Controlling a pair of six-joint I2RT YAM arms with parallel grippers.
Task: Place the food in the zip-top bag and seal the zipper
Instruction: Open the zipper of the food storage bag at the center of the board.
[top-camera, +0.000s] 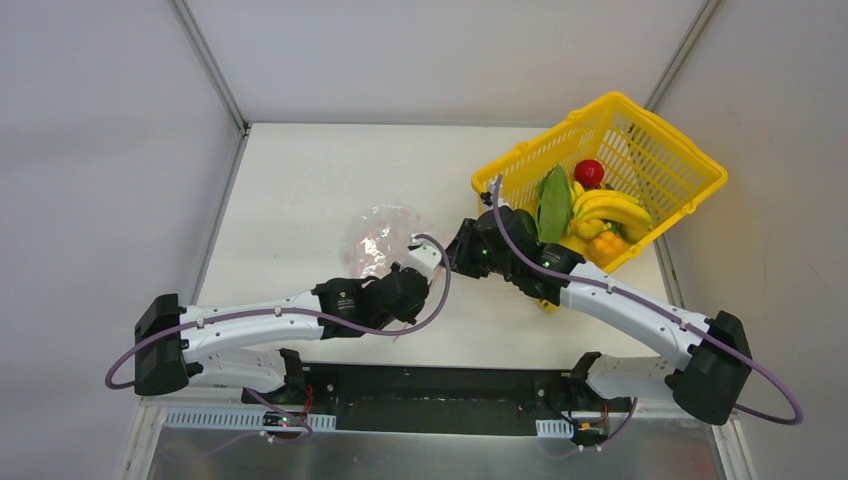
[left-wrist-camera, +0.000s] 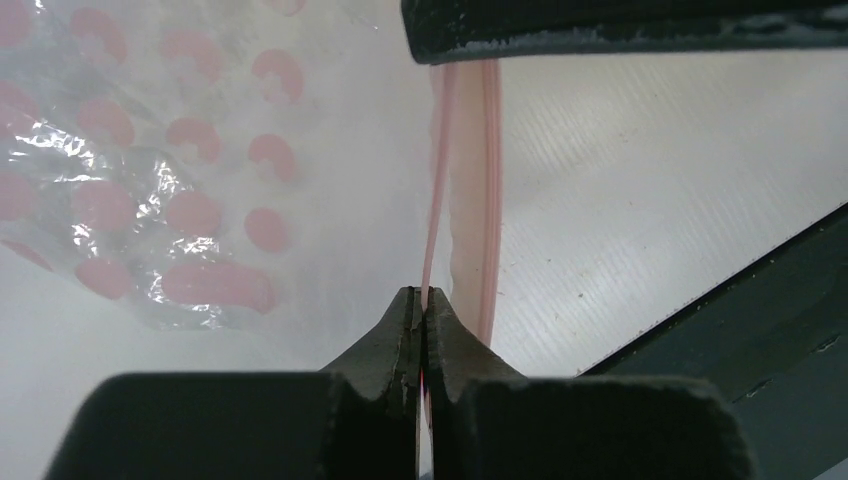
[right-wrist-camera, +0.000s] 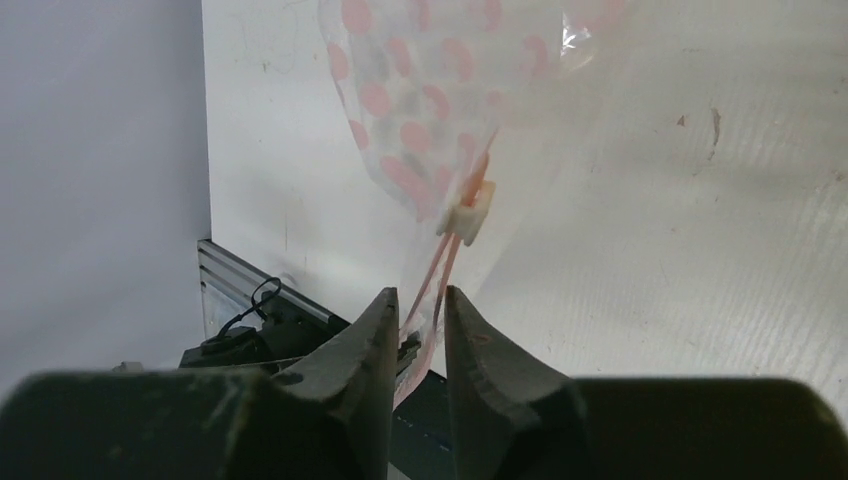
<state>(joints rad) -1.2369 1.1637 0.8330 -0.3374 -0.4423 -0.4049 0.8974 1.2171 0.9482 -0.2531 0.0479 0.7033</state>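
Together the two arms reach inward, forearms low, and meet at the mouth of the zip-top bag, which lies crumpled on the table left of the yellow mesh basket. The left gripper is pinched tight on the pink zipper. The right gripper stands slightly parted, with the strip passing between its fingers. The banana bunch and tomato sit in the basket.

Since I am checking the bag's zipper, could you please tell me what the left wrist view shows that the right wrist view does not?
Only left wrist: the left gripper shut on one strip of the zipper. Only right wrist: a white slider on the zipper, and both jaws of the right gripper, apart around the strips. Both: the zip-top bag with pink-red marks, over the table.
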